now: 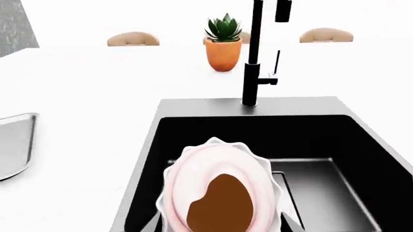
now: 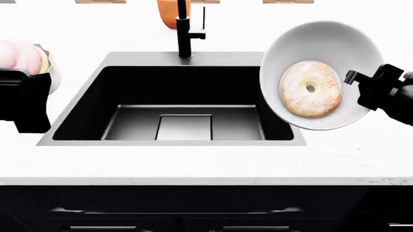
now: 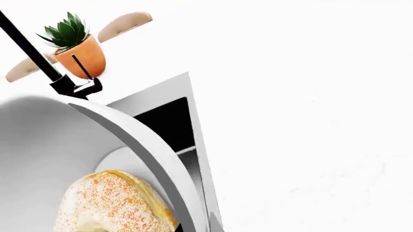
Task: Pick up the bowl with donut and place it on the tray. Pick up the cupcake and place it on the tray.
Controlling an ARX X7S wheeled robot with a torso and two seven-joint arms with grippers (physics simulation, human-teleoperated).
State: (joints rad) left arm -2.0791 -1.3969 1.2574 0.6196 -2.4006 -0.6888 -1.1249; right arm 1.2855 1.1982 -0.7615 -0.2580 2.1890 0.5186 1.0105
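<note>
I am holding the bowl (image 2: pixel 320 72) in my right gripper (image 2: pixel 361 87), which is pinching the rim at the bowl's right edge. The bowl is tipping steeply toward the head camera, up in the air over the right side of the black sink (image 2: pixel 174 96) and the counter (image 2: pixel 193 159) beside it. The donut (image 2: pixel 310 89) is lying against the bowl's inner wall, and I judge it could slide out if I tilt further.

My left gripper (image 2: pixel 29 82) is at the far left edge of the head view, and it is carrying the cupcake (image 1: pixel 219 188); the wrist camera is showing the pink frosting and pale liner sitting right in front of it, above the sink's left part. The fingers themselves are hidden behind the cupcake, but they seem to be clamping it.

The tray (image 1: pixel 14 145) is showing only in the left wrist view, on the counter to the left of the sink, and what I can see of it is bare. The faucet (image 2: pixel 185 29) and plant pot (image 1: pixel 224 52) are standing at the far side.

So both pickups look done, and both placements are left. The bowl has the longer trip, across the sink.
</note>
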